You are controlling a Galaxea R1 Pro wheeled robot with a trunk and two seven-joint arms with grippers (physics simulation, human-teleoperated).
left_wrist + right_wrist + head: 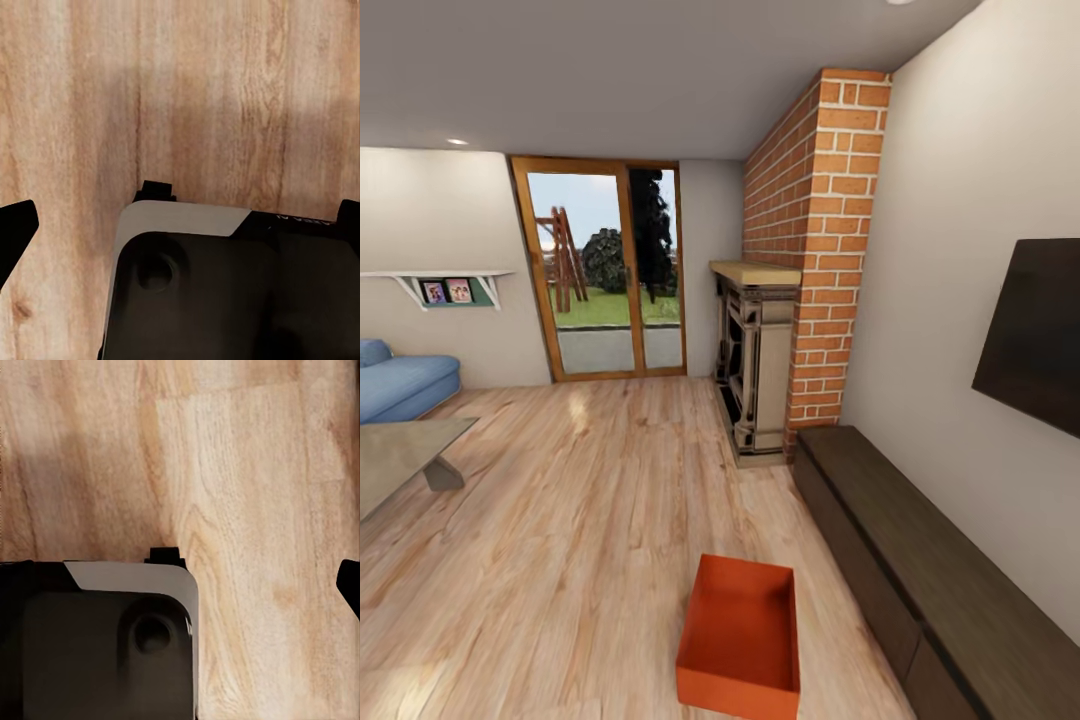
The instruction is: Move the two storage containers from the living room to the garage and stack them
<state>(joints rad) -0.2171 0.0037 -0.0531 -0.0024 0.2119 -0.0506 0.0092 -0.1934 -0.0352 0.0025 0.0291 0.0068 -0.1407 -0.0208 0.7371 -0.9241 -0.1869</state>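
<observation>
1. Nearest to me, low in the head view, one orange-red storage container (740, 640) sits on the light wood-plank floor (580, 520) of the living room, open side up and empty, just beside the long dark low cabinet (930, 570) that runs along the right wall.
2. Far left in the head view, the end of the blue sofa (405, 385) stands against the back wall, with a white wall shelf (445, 283) carrying two small pictures above it.
3. Just in front of the sofa, a corner of the coffee table (400, 455) juts into view, a surface well apart from the container.
4. Moving right, wood-framed glass doors (605, 270) look out on grass, trees and a wooden frame outdoors.
5. Right of the doors rises the brick fireplace (810, 260), with a pale mantel and a dark firebox at its base.
6. Farthest right, a dark flat screen (1035, 335) hangs on the wall above the low cabinet.
7. My left end effector (180, 214) shows in the left wrist view as dark finger edges over bare planks, with part of my grey-and-black body below it; I cannot tell whether it is spread or pressed together.
8. My right end effector (180, 566) looks the same in the right wrist view, over bare planks, and again I cannot tell its state.
</observation>
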